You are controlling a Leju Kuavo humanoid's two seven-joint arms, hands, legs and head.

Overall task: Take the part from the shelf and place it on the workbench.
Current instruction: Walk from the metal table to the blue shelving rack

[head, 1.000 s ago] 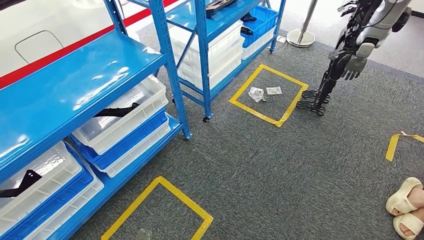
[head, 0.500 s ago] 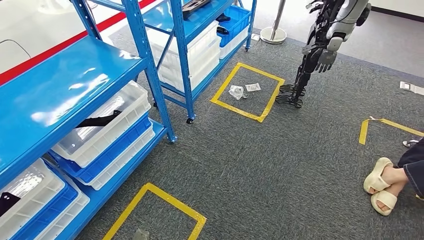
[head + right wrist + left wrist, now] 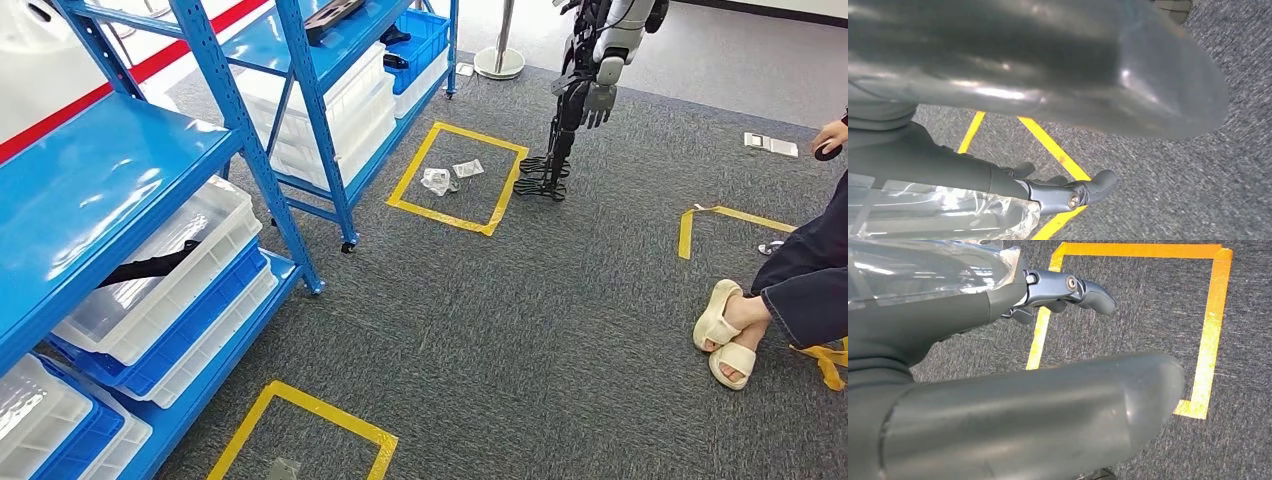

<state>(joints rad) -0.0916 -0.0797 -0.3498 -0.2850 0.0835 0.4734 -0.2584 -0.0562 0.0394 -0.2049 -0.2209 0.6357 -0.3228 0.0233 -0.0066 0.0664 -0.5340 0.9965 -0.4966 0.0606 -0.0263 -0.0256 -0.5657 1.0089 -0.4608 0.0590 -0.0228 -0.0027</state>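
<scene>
In the head view, a blue shelf rack (image 3: 110, 170) is seen from seven to ten o'clock. On its lower level sits a clear bin (image 3: 190, 240), and a black part (image 3: 150, 268) lies in it, one end poking over the rim. A second blue rack (image 3: 310, 60) is placed at eleven o'clock. Just beside it, on the grey carpet (image 3: 520, 300), a yellow tape square (image 3: 400, 185) is marked out at twelve o'clock, with small plastic bags (image 3: 437, 181) lying inside it. Another robot (image 3: 580, 90) is stood at the far edge of that square, at one o'clock. At three o'clock a person's feet in pale sandals (image 3: 725, 335) are seen.

In the left wrist view, the left hand (image 3: 938, 325) is held above the carpet and a taped yellow outline (image 3: 1215, 315). Its dark fingers (image 3: 1063, 287) are stretched forward, apart from the thick thumb (image 3: 1048, 415), and clear plastic wrapping (image 3: 928, 270) covers the hand behind them. The hand is open, and no part is inside.

In the right wrist view, the right hand (image 3: 923, 165) is shown likewise. Its fingers (image 3: 1073, 195) are extended over yellow tape (image 3: 1053, 150) with more clear wrapping (image 3: 938, 215) over the hand itself. Nothing is gripped here either.
</scene>
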